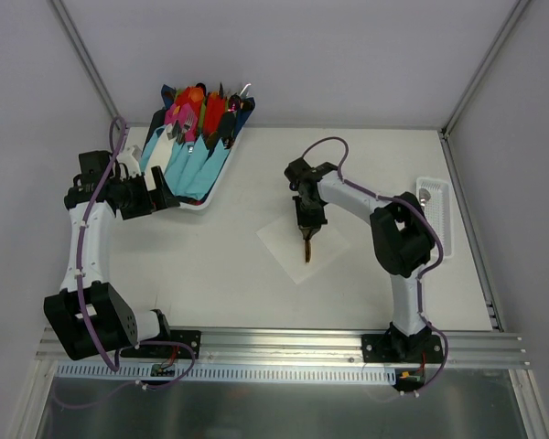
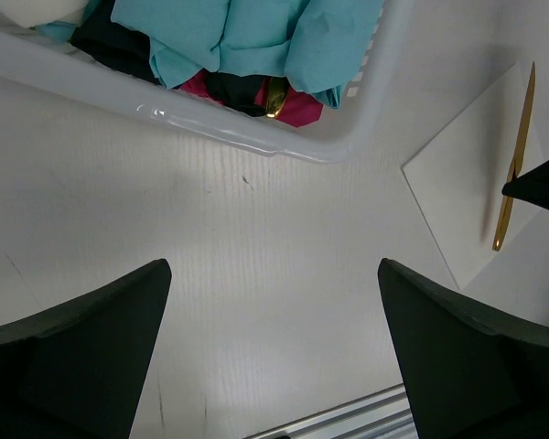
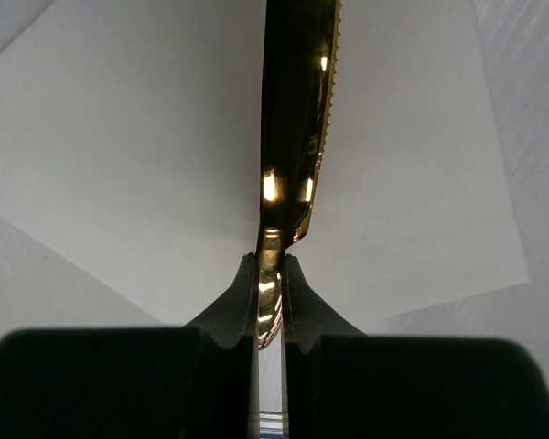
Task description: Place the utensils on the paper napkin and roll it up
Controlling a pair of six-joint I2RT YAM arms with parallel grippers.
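This looks like a robot lab, a place where people test machines. Two robot arms, the left arm (image 1: 80,247) and the right arm (image 1: 398,242), are bolted to a long metal rail (image 1: 284,346) at the near edge of a plain white table (image 1: 210,265). Purple cables (image 1: 92,206) run along the arms, and small bits of wiring (image 1: 160,369) hang by the rail. Plain grey walls (image 1: 284,55) close the table in, with thin metal bars (image 1: 82,55) at the corners. The right arm's fingers (image 3: 229,311) pinch a golden knife (image 3: 297,110). Bright cutlery (image 1: 197,110) sits packed in a white tray (image 1: 201,205) at the back.
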